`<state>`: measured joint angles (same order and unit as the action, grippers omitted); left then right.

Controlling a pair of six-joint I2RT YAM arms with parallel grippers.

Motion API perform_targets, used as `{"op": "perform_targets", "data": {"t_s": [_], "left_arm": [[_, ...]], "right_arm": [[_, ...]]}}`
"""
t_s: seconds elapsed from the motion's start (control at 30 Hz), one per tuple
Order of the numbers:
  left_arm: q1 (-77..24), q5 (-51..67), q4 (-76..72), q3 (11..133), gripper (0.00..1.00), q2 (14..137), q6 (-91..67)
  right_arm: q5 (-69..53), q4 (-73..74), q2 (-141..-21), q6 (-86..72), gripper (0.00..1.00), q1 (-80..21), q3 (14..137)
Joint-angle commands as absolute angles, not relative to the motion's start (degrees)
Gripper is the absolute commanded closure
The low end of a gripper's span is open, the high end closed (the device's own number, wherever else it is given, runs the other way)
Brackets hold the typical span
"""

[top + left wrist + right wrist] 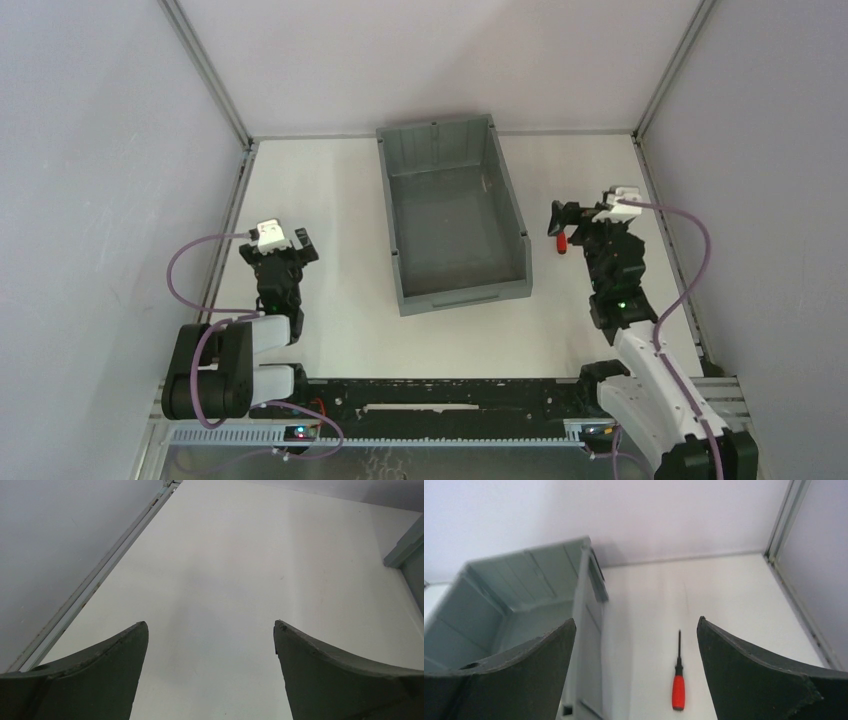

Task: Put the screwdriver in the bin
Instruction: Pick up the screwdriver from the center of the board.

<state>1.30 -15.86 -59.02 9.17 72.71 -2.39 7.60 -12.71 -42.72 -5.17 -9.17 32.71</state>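
White tabletop holds the screwdriver (678, 685) at lower centre of the right-wrist view, just right of the bin (589, 595), beneath the wide-spread right gripper (636, 625); closing off-centre could roll its handle away, while the left gripper (210, 627) hangs released.

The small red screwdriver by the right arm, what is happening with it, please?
The right gripper hangs open above the small red-handled screwdriver, which lies on the white table beside the large grey plastic bin. Nothing holds it yet. The left gripper is open too, away from both.
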Motion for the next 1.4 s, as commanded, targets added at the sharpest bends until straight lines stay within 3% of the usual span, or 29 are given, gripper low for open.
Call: {"op": "perform_targets", "data": {"t_s": [0.0, 0.53, 0.93, 1.37], "left_arm": [[1.54, -15.60, -60.56, 11.12, 0.00, 72.23, -1.39], [1.52, -15.56, -60.56, 11.11, 0.00, 72.25, -1.39], [1.58, -15.56, -60.53, 11.10, 0.00, 72.24, -1.35], [1.57, -15.57, -60.55, 11.12, 0.00, 72.24, -1.34]], "right_arm": [[8.68, 2.03, -42.47, -5.98, 0.02, -9.52, 45.76], [11.13, 24.47, -50.30, -0.09, 0.00, -9.49, 81.42], [9.56, 28.95, -56.42, -0.09, 0.00, -8.51, 85.45], [7.27, 29.23, -70.16, -1.82, 0.00, -3.78, 79.95]]}}
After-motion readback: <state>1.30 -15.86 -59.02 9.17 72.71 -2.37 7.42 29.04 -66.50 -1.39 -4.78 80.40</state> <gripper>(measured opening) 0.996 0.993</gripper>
